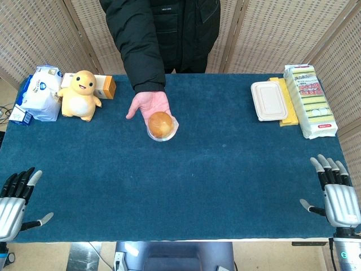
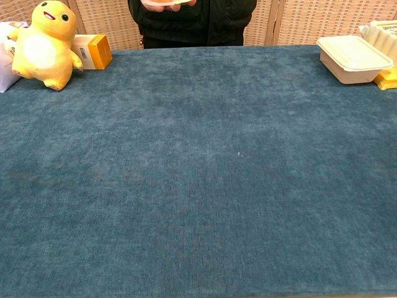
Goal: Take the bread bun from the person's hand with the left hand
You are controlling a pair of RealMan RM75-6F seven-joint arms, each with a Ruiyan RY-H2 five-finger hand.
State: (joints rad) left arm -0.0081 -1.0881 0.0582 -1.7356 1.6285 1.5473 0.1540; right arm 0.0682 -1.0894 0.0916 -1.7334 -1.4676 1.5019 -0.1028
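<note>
A round golden bread bun [image 1: 161, 122] in clear wrap lies on the person's open palm [image 1: 148, 106], held out over the far middle of the blue table [image 1: 186, 186]. In the chest view only the person's fingers and part of the wrapped bun show at the top edge. My left hand [image 1: 16, 200] is raised over the table's near left corner, open, fingers apart, holding nothing, far from the bun. My right hand [image 1: 336, 195] is raised at the near right corner, also open and holding nothing.
A yellow plush toy [image 1: 80, 95], an orange box [image 1: 105, 87] and a white-blue bag [image 1: 40, 93] stand at the far left. A white lidded container [image 1: 269, 100] and a tall packet [image 1: 310, 100] on yellow sheets lie at the far right.
</note>
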